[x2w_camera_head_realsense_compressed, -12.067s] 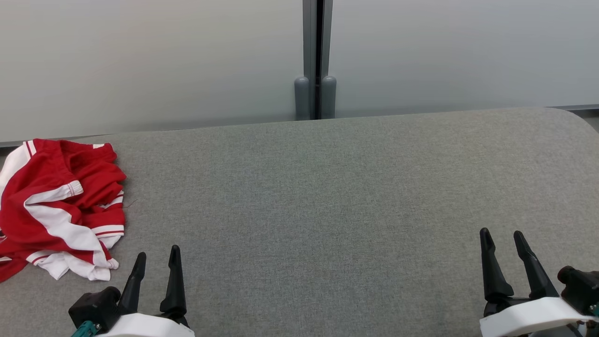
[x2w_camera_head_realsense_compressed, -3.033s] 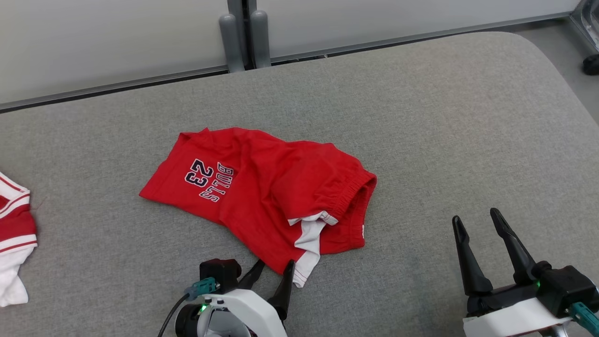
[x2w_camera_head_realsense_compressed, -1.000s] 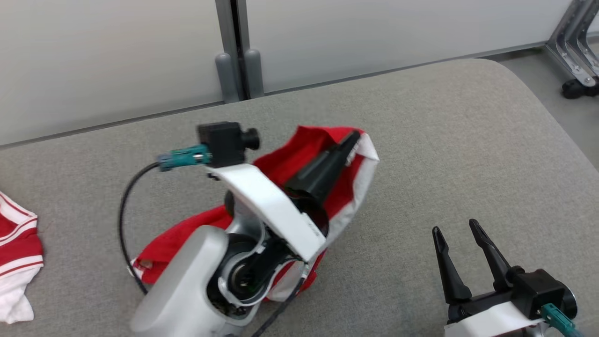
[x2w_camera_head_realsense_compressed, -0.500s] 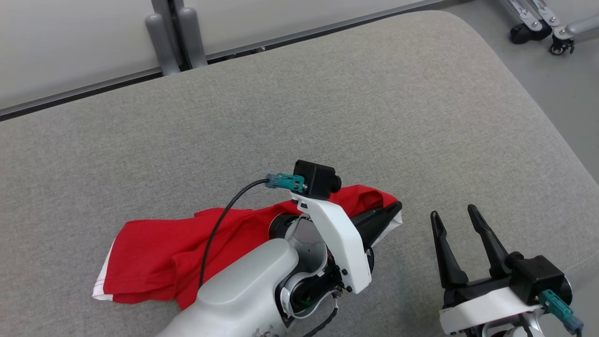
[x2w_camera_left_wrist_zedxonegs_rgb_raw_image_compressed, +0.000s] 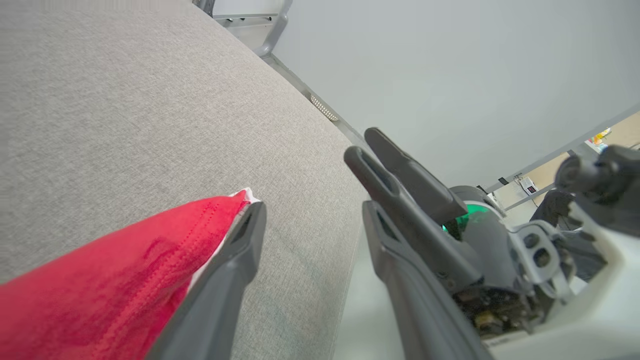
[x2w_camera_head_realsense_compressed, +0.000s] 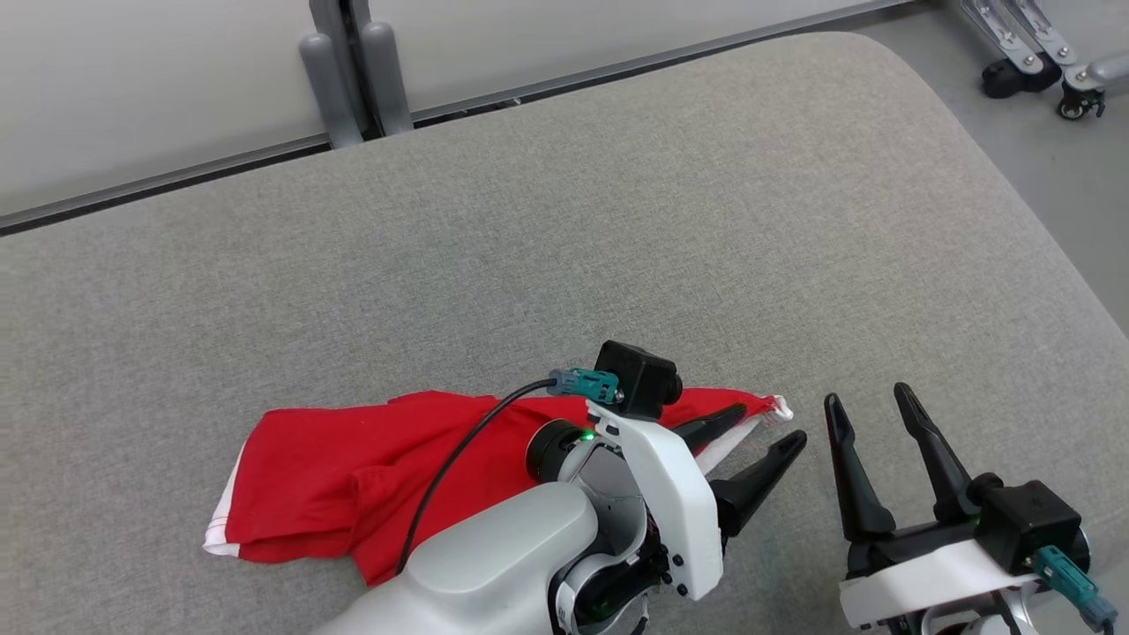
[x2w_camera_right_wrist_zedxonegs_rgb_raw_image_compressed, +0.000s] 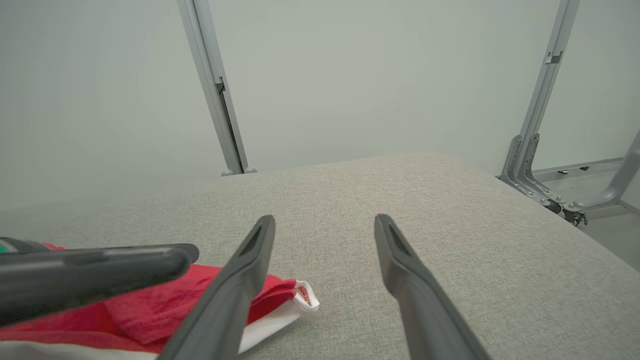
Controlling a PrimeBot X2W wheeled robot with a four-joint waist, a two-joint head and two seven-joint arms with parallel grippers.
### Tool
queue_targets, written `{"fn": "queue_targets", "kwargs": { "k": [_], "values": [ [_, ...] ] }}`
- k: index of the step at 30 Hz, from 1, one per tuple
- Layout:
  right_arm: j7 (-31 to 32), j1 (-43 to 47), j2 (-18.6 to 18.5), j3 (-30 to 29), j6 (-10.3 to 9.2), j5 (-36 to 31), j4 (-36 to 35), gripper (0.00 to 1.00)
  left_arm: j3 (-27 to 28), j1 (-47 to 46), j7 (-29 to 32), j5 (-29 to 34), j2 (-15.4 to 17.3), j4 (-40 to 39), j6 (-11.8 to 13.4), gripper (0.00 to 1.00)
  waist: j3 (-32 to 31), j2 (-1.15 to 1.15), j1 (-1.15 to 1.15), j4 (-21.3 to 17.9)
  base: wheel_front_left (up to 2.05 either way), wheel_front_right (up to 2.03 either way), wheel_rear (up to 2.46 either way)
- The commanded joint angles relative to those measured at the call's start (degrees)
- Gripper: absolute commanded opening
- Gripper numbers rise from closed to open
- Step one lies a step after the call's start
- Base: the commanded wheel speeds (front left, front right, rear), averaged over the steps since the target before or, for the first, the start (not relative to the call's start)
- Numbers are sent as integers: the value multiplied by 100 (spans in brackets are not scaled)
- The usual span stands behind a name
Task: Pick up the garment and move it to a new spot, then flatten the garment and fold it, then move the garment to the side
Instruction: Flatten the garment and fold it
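Garment (x2w_camera_head_realsense_compressed: 353, 476) is down on the table (x2w_camera_head_realsense_compressed: 617, 220), red cloth with white trim, stretched along the near side and well short of the far edge; its left end shows a white band; its right end narrows to a white-hemmed tip aimed at the right edge; folds ride across the middle, so it's no smooth sheet. Now the left gripper (x2w_camera_head_realsense_compressed: 771, 423): it reaches low across the garment from the left, forearm over the cloth, jaws spread wide; one finger lies along that tip, the other sits over bare table just past it; nothing is pinched between them. Left wrist view agrees; the left gripper (x2w_camera_left_wrist_zedxonegs_rgb_raw_image_compressed: 314, 210) has only grey table in its gap, and the garment (x2w_camera_left_wrist_zedxonegs_rgb_raw_image_compressed: 125, 270) lies right against the outer side of one finger; touching or a hair apart, I can't tell.

Over to the right gripper (x2w_camera_head_realsense_compressed: 867, 397): near side of the table, just beside the left one, fingers pointing at the far edge, jaws apart and empty; from its own wrist the right gripper (x2w_camera_right_wrist_zedxonegs_rgb_raw_image_compressed: 325, 220) frames bare table, with the garment (x2w_camera_right_wrist_zedxonegs_rgb_raw_image_compressed: 165, 305) just left of its left finger and a dark finger of the left gripper crossing above the cloth.

Beyond the far edge, a grey post (x2w_camera_head_realsense_compressed: 353, 62) stands against the pale wall (x2w_camera_head_realsense_compressed: 132, 88); past the rounded far right corner, a wheeled frame (x2w_camera_head_realsense_compressed: 1032, 62) sits on the floor.
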Motion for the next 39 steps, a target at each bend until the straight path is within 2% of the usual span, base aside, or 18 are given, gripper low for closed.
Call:
{"fn": "queue_targets", "kwargs": {
  "k": [1, 4, 9, 10, 11, 12, 15, 19, 22, 25, 28, 34, 39],
  "values": [
    [-28, 115, -25, -50, 1, -55, 3, 100, 52, 117, -153, 42, 82, -56, 33, 100, -141, 0, 0, 111, 0, 0, 0],
    [-28, 255, -26, -121, 1, -123, 15, 100, 204, 377, -566, 108, 414, -304, 159, 100, -352, 0, 0, 218, 0, 0, 0],
    [-28, 553, -50, -253, 1, -257, -25, 100, 720, 1250, -1384, 20, 1114, -1017, 696, 100, -710, 0, 0, 414, 0, 0, 0],
    [-28, 603, -66, -285, 1, -279, -44, 100, 849, 1440, -1477, 42, 1264, -1157, 815, 100, -764, 0, 0, 463, 0, 0, 0],
    [-28, 603, -66, -285, 1, -279, -44, 100, 849, 1440, -1477, 42, 1264, -1157, 815, 100, -764, 0, 0, 463, 0, 0, 0],
    [-29, 659, -80, -309, 1, -307, -67, 100, 1010, 1656, -1545, 102, 1414, -1297, 950, 100, -820, 0, 0, 511, 0, 0, 0],
    [-28, 823, -122, -389, 1, -336, -129, 100, 1740, 2418, -1614, 243, 1637, -1711, 1227, 100, -961, 0, 0, 664, 0, 0, 0],
    [-29, 957, -159, -457, 1, -363, -183, 100, 2963, 3440, -1613, 1133, 1632, -2049, 1462, 100, -1075, 0, 0, 841, 0, 0, 0],
    [-28, 1012, -174, -457, 1, -389, -196, 100, 3690, 4124, -1615, 1723, 1444, -2148, 1451, 100, -1143, 0, 0, 918, 0, 0, 0],
    [-28, 1018, -172, -430, 1, -393, -208, 100, 4022, 4613, -1615, 1968, 1252, -2035, 1318, 100, -1159, 0, 0, 942, 0, 0, 0],
    [-28, 986, -176, -357, 1, -384, -211, 100, 4010, 4763, -1616, 1904, 1191, -1708, 1119, 100, -1126, 0, 0, 938, 0, 0, 0],
    [-28, 880, -194, -231, 1, -347, -191, 100, 3878, 4444, -1250, 1691, 1071, -971, 869, 100, -973, 0, 0, 797, 0, 0, 0],
    [-28, 844, -176, -259, 1, -305, -189, 100, 4191, 4212, -1300, 1360, 884, -650, 784, 100, -814, 0, 0, 655, 0, 0, 0]
  ]
}}
